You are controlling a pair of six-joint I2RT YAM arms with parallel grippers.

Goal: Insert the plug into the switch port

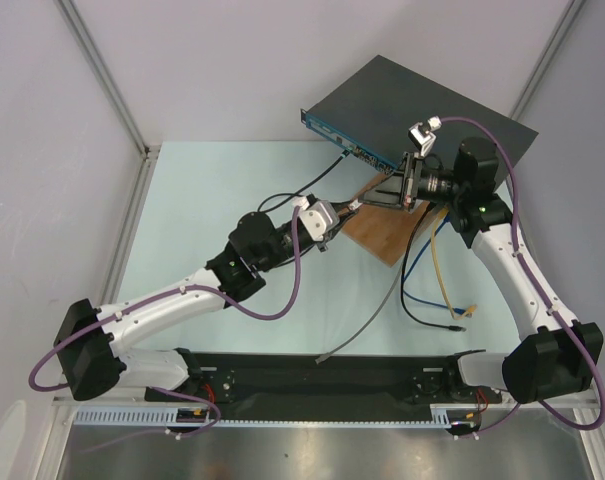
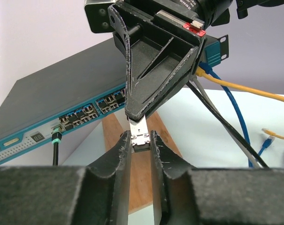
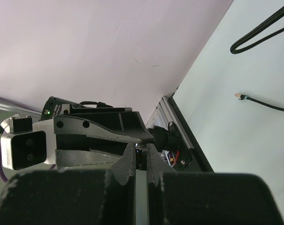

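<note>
Right gripper (image 2: 134,116) and cables (image 2: 235,117) crowd the right end of the switch (image 2: 48,93); sockets (image 2: 78,115) farther left stand unblocked over the board (image 2: 114,131).

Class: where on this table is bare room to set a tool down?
Bare: the table's far-left stretch between wall, switch and left arm. Crowded: around the board and the loose cables near the right arm.

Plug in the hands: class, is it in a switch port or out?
Out. The right hand holds the plug between the fingers of the left hand, clear of the switch sockets.
</note>
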